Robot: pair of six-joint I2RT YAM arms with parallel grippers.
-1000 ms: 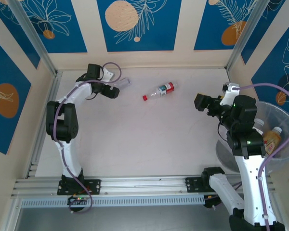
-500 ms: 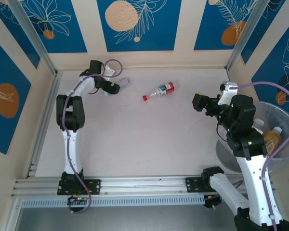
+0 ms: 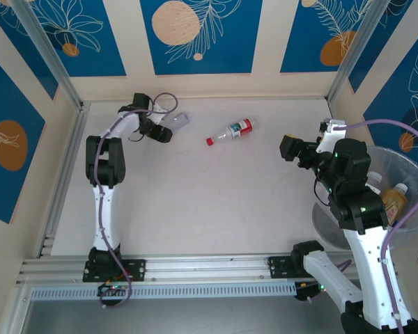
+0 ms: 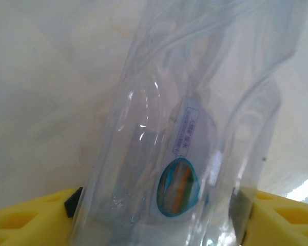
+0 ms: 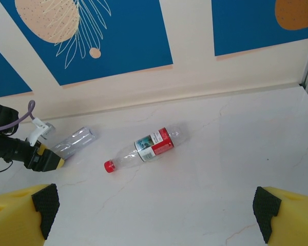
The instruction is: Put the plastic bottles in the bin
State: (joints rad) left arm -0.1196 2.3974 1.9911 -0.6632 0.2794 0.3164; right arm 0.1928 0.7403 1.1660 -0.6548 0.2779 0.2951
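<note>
Presently being grasped: a clear bottle [image 4: 159, 154], thin-walled and dented, with a small oval sticker. It sits between the yellow fingers of my left gripper [image 4: 157, 205], whose black pads are closing on both its sides, so I read the gripper as not yet clamped on it.
Where that is: the far-left part of the table [image 3: 195, 202], close to the far wall [image 3: 195, 85]. The bottle is still on the surface.
Second bottle: a red-label bottle [image 3: 231, 130] with a red cap lies on its side toward the far wall, well apart from both grippers.
Bin [image 3: 322, 224]: off the table's right edge, beside my right arm. It holds at least one brown-labelled bottle [image 3: 393, 203].
Right gripper [image 3: 285, 147]: fingers spread wide, holding nothing, facing the red-label bottle across bare table.
Step, as I judge it: grip the clear bottle, then carry it across to the bin. Two bottles remain out.
Risk, grip: the soft wall may buckle under the pads, and the bottle may twist or slip out during the long traverse.
Risk, path: the bin is on the far side from my left arm. A low carry could knock the red-label bottle rolling, or crowd my right arm.
Risk, release: opening short of the rim drops the bottle onto the table.
</note>
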